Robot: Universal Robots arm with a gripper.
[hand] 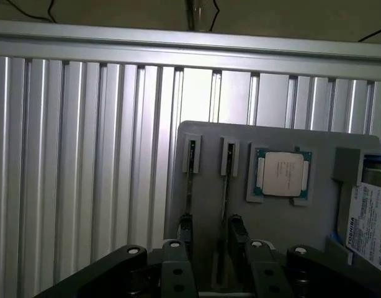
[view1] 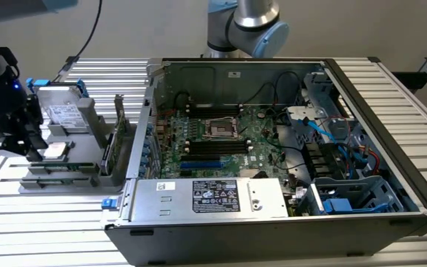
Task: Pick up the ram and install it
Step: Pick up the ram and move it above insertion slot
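Gripper [hand: 210, 231] jaws part open, near racked ram [hand: 191, 155].

- Two ram sticks [hand: 192, 155], edge-on in one grey holder [hand: 209, 205].
- One CPU chip [hand: 282, 174] on that holder.
- One Toshiba hard drive [hand: 372, 223].
- One open computer case [view1: 273, 245].
- One power supply [view1: 213, 196] inside it.
- One motherboard [view1: 254, 119] with one CPU socket [view1: 219, 129].
- Two fingers [hand: 185, 226].
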